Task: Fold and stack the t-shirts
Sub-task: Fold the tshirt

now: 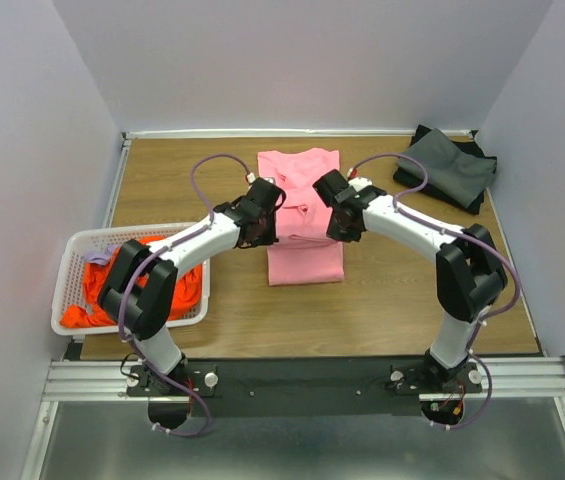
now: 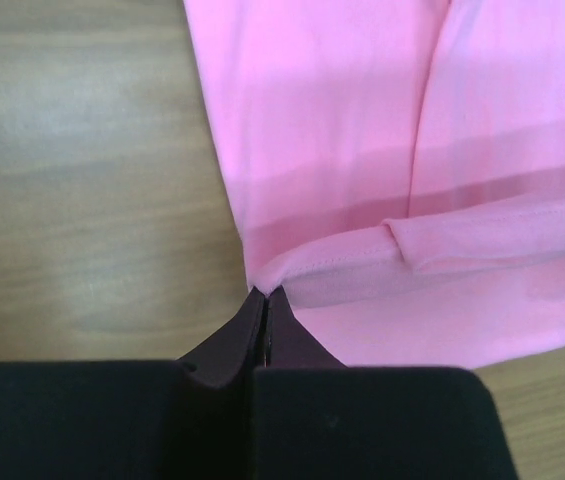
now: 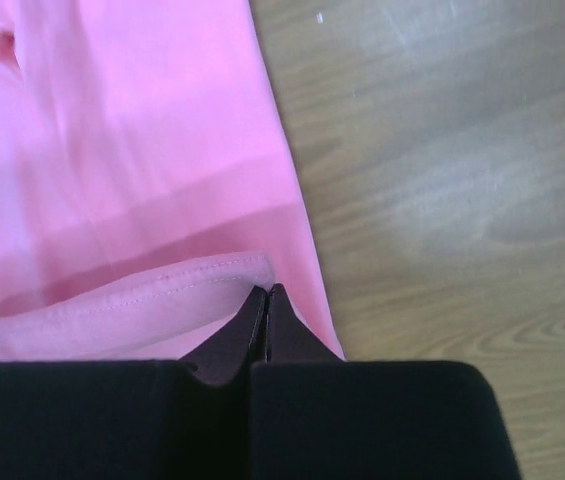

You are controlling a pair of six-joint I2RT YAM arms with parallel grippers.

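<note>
The pink t-shirt (image 1: 304, 262) lies in the middle of the wooden desk (image 1: 392, 295) as a long narrow strip, running away from the arm bases, its sides already folded in. Both arms reach over its middle part. The left fingers (image 1: 262, 222) sit at its left edge and the right fingers (image 1: 340, 222) at its right edge. In the left wrist view the left fingers (image 2: 265, 296) are pressed tight together on the corner of a hemmed edge of the pink t-shirt (image 2: 322, 110), which is raised and doubled over the flat cloth beneath. In the right wrist view the right fingers (image 3: 266, 292) are likewise pinched on the opposite corner of that hem, with the rest of the pink t-shirt (image 3: 152, 130) flat on the desk. An orange t-shirt (image 1: 187, 285) lies crumpled in the white slotted basket (image 1: 132, 232) at the left. Dark grey t-shirts (image 1: 447, 165) lie folded at the far right corner, well apart from the pink one.
</note>
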